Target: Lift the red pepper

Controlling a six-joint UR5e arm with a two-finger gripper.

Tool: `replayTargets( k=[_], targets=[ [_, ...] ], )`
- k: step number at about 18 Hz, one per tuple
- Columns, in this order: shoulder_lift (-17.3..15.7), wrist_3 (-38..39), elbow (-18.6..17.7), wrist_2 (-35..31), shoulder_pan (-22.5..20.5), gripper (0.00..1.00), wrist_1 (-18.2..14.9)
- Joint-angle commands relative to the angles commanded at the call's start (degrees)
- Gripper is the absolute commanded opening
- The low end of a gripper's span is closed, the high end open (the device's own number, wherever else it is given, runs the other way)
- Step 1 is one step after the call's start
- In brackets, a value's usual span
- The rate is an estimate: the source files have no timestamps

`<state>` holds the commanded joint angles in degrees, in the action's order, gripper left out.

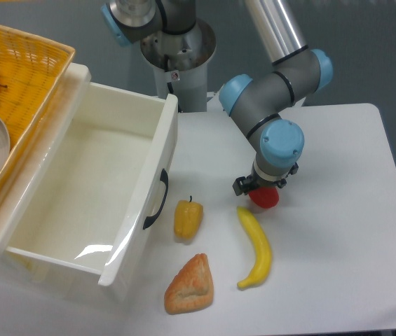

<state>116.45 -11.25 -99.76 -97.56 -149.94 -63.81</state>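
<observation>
step: grasp approach | gripper directly over red pepper, jaws open | next: close jaws, then lift straight up

We see a smooth matt white table. The red pepper looks glossy, like plastic. The arm above it has matt grey shells with smooth blue plastic caps and a brushed silvery metal tube. Near the front edge, the banana and the yellow-orange pepper have a soft sheen, while the croissant looks matt and rough. At the left edge the white drawer is glossy plastic with a dark handle, and the basket beside it is yellow plastic with openings
</observation>
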Motion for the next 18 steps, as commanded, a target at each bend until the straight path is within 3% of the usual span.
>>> replayTargets(
  k=[11,13,18],
  targets=[
    [2.3,0.1,1.1,-0.1,0.0,0.93,0.6],
    [2.5,0.0,1.2,-0.1,0.0,0.85,0.6],
    [3.3,-0.3,2.4,0.0,0.0,0.47,0.6]
  ],
)
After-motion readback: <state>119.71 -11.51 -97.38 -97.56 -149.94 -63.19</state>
